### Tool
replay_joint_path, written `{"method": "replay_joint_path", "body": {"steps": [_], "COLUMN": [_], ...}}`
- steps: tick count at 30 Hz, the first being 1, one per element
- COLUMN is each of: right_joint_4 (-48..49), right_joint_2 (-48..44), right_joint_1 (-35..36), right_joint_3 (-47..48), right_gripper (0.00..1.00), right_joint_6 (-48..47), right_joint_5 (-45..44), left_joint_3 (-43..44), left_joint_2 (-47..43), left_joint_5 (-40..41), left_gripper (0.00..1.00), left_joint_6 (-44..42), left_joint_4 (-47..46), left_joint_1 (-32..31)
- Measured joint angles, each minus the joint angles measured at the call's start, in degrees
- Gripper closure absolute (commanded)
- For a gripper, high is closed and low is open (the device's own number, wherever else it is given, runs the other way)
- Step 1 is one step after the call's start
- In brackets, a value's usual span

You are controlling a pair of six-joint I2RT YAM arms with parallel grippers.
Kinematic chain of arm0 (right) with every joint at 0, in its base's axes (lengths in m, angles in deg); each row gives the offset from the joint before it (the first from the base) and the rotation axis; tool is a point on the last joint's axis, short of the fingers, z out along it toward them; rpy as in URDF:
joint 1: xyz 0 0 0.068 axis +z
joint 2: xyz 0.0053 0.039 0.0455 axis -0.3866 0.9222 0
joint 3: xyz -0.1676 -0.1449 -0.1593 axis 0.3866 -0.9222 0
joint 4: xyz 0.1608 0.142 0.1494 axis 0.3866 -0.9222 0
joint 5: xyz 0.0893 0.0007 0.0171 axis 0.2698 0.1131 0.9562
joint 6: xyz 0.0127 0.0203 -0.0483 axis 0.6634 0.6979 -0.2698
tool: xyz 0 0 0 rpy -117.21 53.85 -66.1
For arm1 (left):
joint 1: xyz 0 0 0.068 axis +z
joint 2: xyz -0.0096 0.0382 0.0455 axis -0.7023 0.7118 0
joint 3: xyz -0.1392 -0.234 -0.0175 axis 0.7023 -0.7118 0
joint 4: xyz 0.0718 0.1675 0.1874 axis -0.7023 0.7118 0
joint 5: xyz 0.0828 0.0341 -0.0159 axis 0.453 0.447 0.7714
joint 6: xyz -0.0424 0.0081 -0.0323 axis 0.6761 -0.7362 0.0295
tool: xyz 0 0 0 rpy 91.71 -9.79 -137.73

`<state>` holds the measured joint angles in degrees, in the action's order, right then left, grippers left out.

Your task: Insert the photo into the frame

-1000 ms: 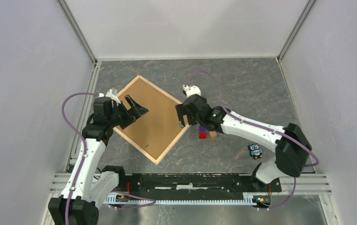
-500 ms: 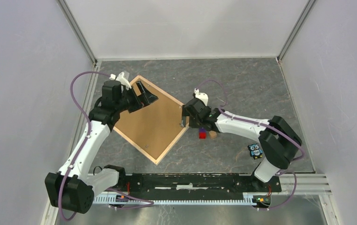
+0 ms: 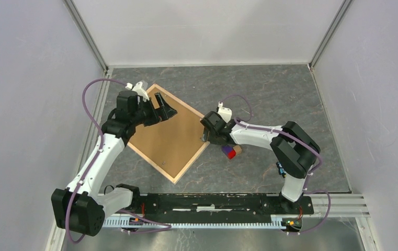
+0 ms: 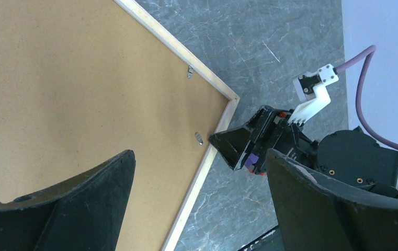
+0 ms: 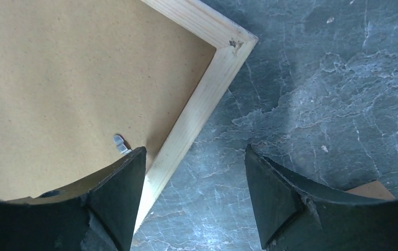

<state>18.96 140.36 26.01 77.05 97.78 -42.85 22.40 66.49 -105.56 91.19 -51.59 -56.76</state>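
Observation:
The frame [image 3: 152, 163] lies face down as a diamond on the grey table, and a brown backing board [image 3: 168, 138] fills it. The photo is out of view. My left gripper [image 3: 166, 107] hovers open over the frame's far corner; in the left wrist view the left gripper [image 4: 199, 154] has the brown backing board below it. My right gripper [image 3: 205, 137] is at the frame's right corner. There the right gripper [image 5: 195, 151] is open and straddles the pale slat [image 5: 207, 99], with one finger over the board [image 5: 66, 68] and the other over the table.
Small metal tabs [image 4: 199, 138] [image 5: 120, 143] sit on the board near the rim. Red and purple blocks [image 3: 229, 151] and a wooden block [image 3: 237, 150] lie just right of the right gripper. Grey walls enclose the table on three sides.
The left arm swung from the frame's left edge up toward its far corner. The right gripper came down onto the frame's right corner and its jaws narrowed a little.

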Motion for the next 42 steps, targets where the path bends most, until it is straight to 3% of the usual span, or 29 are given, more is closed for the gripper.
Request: {"method": "replay_joint_path", "body": {"steps": [18,26,30,38,42], "right_joint_4": [1.7,8.9,10.8,11.6,12.7], "right_joint_2": [1.8,1.9,2.3,5.0,7.7], "right_joint_1": [-0.5,-5.2,-7.6,-11.9,-14.0], "right_joint_3": [1.4,-0.3,-0.2,3.3,6.8], "right_gripper": [0.41,0.61,0.66,0.88,0.88], "right_joint_6": [-1.9,-11.4,-14.5,-23.6,-30.3], "right_joint_5": [-4.1,0.6,3.3,5.9,9.3], "left_joint_3": [-0.7,-0.8,-1.0,-1.3,-1.0], "left_joint_2": [-0.5,-0.5,-0.5,-0.2,0.5], "left_joint_5": [-0.4,-0.4,-0.4,-0.3,0.7], "left_gripper": [0.0,0.0,0.0,0.0,0.0], "left_joint_6": [-0.4,-0.6,-0.6,-0.7,-2.1], "left_joint_4": [-0.1,-0.1,-0.1,-0.1,0.5], "left_joint_1": [-0.7,-0.8,-0.8,-0.8,-0.9]}}
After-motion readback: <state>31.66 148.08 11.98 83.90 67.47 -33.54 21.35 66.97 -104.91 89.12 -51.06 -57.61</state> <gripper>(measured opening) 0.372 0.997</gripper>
